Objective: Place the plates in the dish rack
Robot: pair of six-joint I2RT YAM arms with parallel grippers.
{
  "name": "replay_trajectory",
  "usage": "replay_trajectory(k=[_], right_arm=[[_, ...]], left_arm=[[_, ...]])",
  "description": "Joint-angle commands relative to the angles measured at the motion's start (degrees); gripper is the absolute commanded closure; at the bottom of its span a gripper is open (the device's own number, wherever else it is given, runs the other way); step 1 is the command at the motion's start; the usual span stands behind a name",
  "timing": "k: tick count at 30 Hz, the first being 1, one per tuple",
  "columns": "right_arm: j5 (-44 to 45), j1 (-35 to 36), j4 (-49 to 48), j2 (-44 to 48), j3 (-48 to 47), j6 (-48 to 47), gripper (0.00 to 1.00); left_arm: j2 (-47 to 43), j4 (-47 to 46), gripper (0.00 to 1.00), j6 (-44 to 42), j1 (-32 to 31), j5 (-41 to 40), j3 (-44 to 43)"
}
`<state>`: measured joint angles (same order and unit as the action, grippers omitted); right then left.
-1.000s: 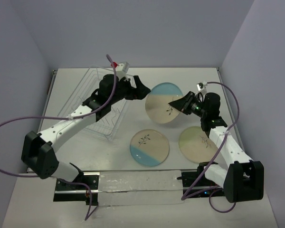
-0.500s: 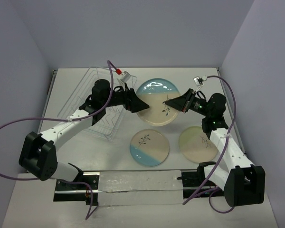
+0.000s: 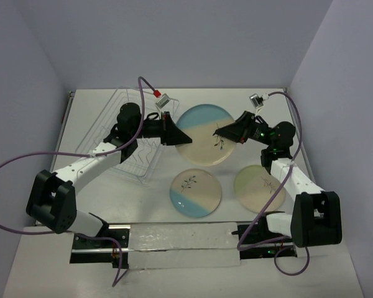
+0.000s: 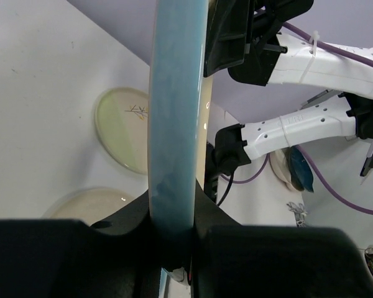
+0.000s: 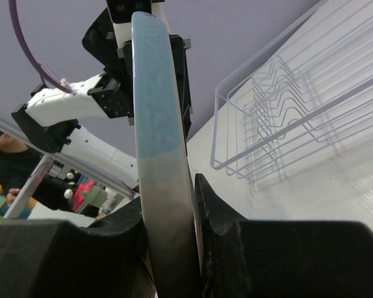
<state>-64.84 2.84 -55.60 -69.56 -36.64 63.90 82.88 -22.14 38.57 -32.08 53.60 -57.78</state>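
Note:
One plate [image 3: 204,133], cream with a light-blue segment, hangs tilted above the table between both arms. My left gripper [image 3: 177,138] is shut on its left rim, and in the left wrist view the blue rim [image 4: 174,124] fills the left gripper [image 4: 174,230]. My right gripper [image 3: 222,131] is shut on the opposite rim, where the plate's edge [image 5: 158,124] sits tight in the right gripper [image 5: 174,248]. A second blue-and-cream plate [image 3: 196,192] and a pale-green one [image 3: 260,187] lie flat on the table. The wire dish rack [image 3: 121,136] stands at the left, under the left arm.
A clear sheet on a dark rail [image 3: 174,245] runs along the near edge between the arm bases. Purple cables [image 3: 12,161] loop off both arms. Walls close in the table at the back and both sides. The rack's slotted wires [image 5: 298,112] show beyond the held plate.
My left gripper has shut on the held plate's left rim. The plate, carried by the right gripper, has risen higher above the table.

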Motion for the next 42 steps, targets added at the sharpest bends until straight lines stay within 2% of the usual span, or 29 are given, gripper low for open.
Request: replay_trajectory(k=[1,2,6,8,12,20,23,25,29,31,32,34,36,42], right_arm=[[2.61,1.90,-0.48,-0.40,-3.87,3.72,1.00],[3.66,1.90,2.52,0.08,-4.65,-0.30,0.97],[9.85,1.82,25.33,2.77,-8.61,-14.60,0.64],[13.31,1.90,31.61,3.79,-10.92,-19.50,0.47],[17.27,1.80,38.06,3.28,-13.22,-24.13,0.34],[14.25,1.44,35.47,-4.33,-16.57,-22.32,0.30],[14.58,1.06,35.88,-4.82,-17.53,-22.71,0.27],[16.51,0.50,36.69,-3.59,-17.97,-23.57,0.26],[19.18,-0.80,39.60,-1.88,-18.32,-25.42,0.25],[19.31,-1.60,40.38,-1.38,-18.03,-25.75,0.25],[19.14,-2.38,40.57,-1.37,-17.60,-26.01,0.25],[19.05,-2.65,40.82,-1.37,-17.17,-26.18,0.25],[19.05,-5.06,40.83,-1.37,-16.55,-26.19,0.25],[19.41,-7.05,40.74,-1.45,-15.74,-27.49,0.26]], left_arm=[[-0.77,-4.95,1.00,-4.47,-1.33,-3.61,-0.97],[-1.77,-4.72,1.00,-4.81,-1.31,-5.43,-0.66],[-5.81,-3.27,1.00,-5.62,-0.87,-11.01,0.45],[-8.20,-2.33,1.00,-6.45,-0.79,-12.92,0.99],[-12.47,-1.65,1.00,-7.24,-0.72,-15.49,1.84],[-19.50,2.49,1.00,-9.77,-0.64,-24.03,2.98],[-21.27,7.43,1.00,-11.58,-0.70,-31.80,2.06],[-22.26,10.67,1.00,-13.42,-0.70,-42.45,0.82],[-24.35,11.22,1.00,-18.45,-0.56,-52.27,1.70],[-25.13,11.32,1.00,-22.25,-0.26,-53.32,1.02],[-24.88,14.33,1.00,-24.02,0.51,-53.25,-0.11],[-23.95,15.81,1.00,-24.42,2.22,-56.93,-2.60],[-21.95,21.45,1.00,-26.72,5.79,-57.36,-6.62],[-20.74,27.23,1.00,-38.61,12.87,-56.00,-12.13]])
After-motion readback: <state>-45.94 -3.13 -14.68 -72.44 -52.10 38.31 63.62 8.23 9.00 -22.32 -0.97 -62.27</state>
